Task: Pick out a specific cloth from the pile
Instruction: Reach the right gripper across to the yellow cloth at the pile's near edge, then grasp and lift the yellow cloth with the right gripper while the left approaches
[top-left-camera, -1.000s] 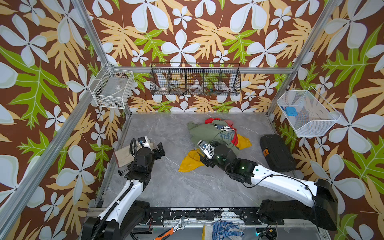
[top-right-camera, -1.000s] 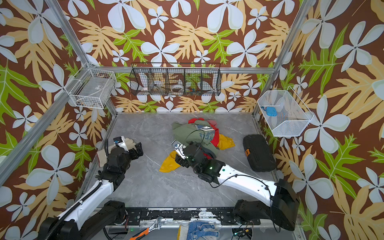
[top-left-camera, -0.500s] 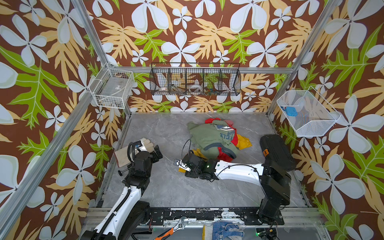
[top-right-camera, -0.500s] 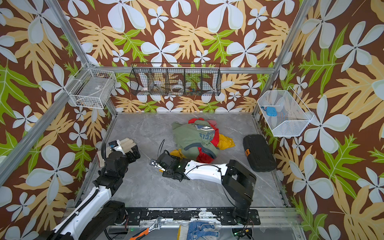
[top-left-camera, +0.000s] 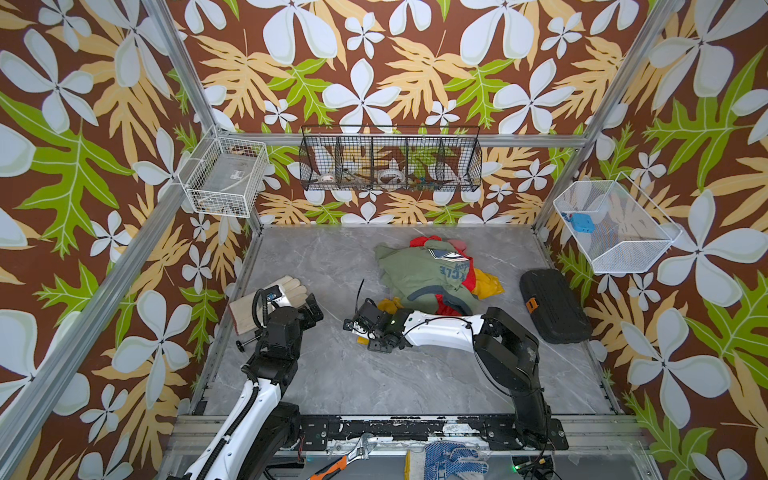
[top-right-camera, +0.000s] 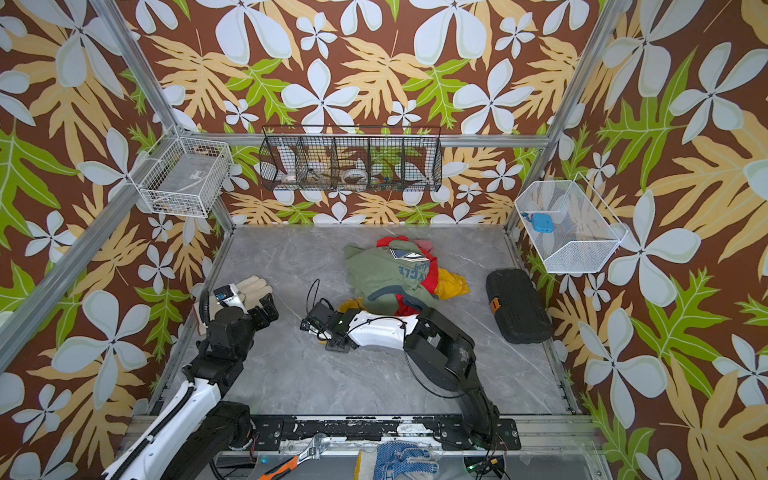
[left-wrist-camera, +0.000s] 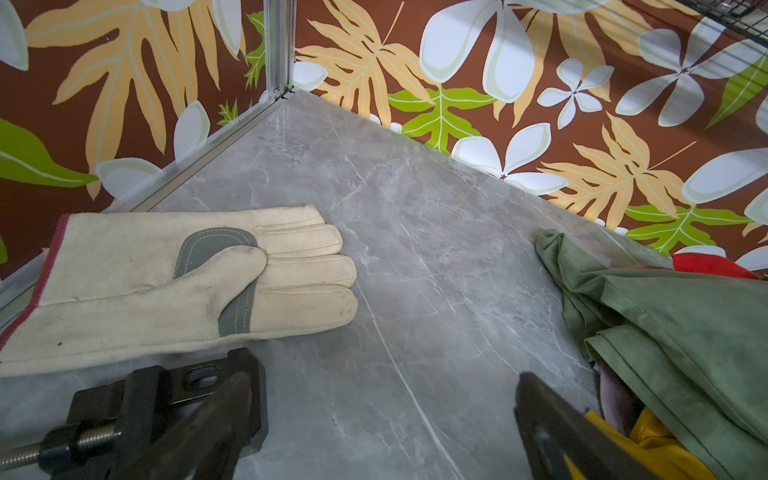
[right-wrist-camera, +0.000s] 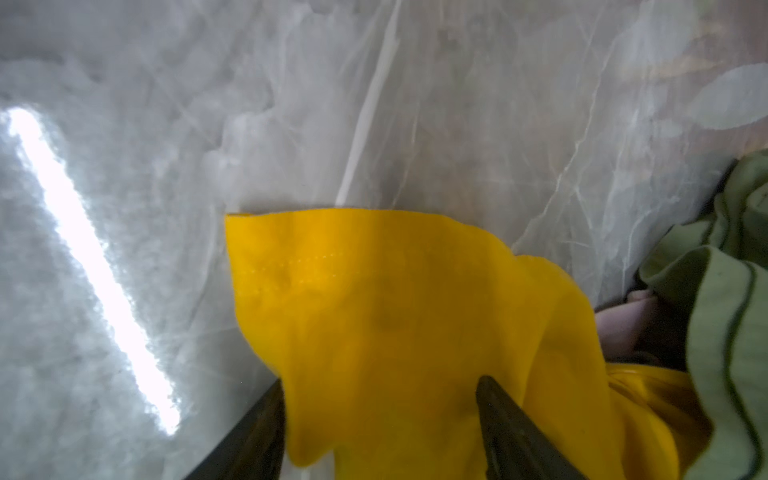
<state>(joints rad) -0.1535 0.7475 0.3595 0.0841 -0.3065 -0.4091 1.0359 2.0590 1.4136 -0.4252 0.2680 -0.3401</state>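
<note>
The pile (top-left-camera: 424, 270) lies at the middle back of the grey table: an olive-green lettered shirt (top-right-camera: 390, 270) on top, red cloth (top-left-camera: 422, 241) and a pale pink cloth (right-wrist-camera: 623, 320) under it. The yellow cloth (top-left-camera: 488, 286) pokes out on the right and at the front left (top-right-camera: 351, 304). My right gripper (top-left-camera: 357, 330) lies low on the table at that front-left end. In the right wrist view its jaws stand apart on either side of the yellow cloth (right-wrist-camera: 395, 299), the right gripper (right-wrist-camera: 380, 380) straddling it. My left gripper (top-left-camera: 311, 305) hovers open and empty left of the pile, its jaws (left-wrist-camera: 384, 374) wide over bare table.
A cream work glove (left-wrist-camera: 166, 282) lies on the table by the left wall, close to my left gripper. A black case (top-left-camera: 552, 307) sits at the right. Wire baskets (top-left-camera: 390, 166) hang on the walls. A black clamp (top-left-camera: 243, 344) lies near the left edge.
My right arm folded in and dropped low, carrying its gripper left and down onto the yellow cloth's front end, and its jaws narrowed. The left arm barely shifted.
</note>
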